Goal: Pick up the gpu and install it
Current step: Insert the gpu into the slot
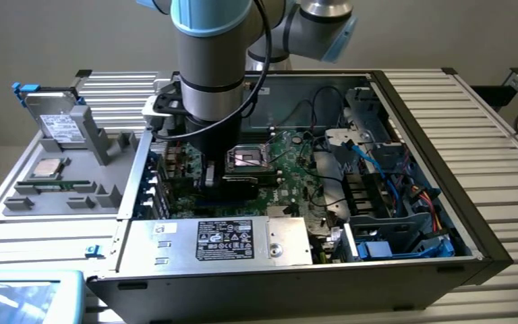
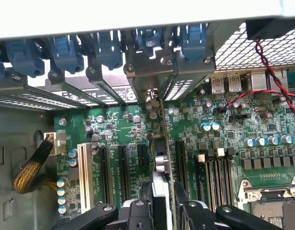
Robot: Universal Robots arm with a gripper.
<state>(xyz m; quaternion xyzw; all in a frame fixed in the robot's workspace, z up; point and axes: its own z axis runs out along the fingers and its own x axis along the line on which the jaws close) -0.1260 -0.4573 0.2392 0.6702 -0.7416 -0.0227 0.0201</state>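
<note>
Inside the open computer case (image 1: 441, 162), the fingers (image 1: 210, 177) hold the gpu (image 1: 245, 182) upright over the green motherboard (image 1: 288, 162).

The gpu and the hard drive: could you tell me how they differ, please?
The gpu sits inside the case over the motherboard, clamped in the gripper; the hard drive stands in the grey holder outside. The gpu looks dark; the hard drive is silver with a white label. Both stand on edge.

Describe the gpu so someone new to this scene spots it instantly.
Look inside the open computer case, down at the green motherboard. The gpu is the card held on edge by the gripper, unlike the empty slots beside it.
</note>
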